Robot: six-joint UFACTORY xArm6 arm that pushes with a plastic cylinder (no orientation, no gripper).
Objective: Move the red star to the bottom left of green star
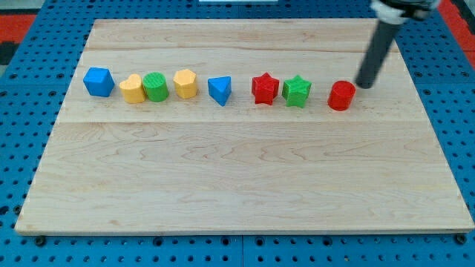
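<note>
No lettering, label, brand, number or sign can be read anywhere: the pale wooden board (237, 170), the small coloured blocks in a row on it and the blue perforated table (22, 133) beneath all appear unmarked.

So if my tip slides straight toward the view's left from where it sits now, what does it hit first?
Probably the red cylinder: my tip sits just to its upper right, so it may only clip the top edge. Beyond it come the green star, then the red star.
</note>
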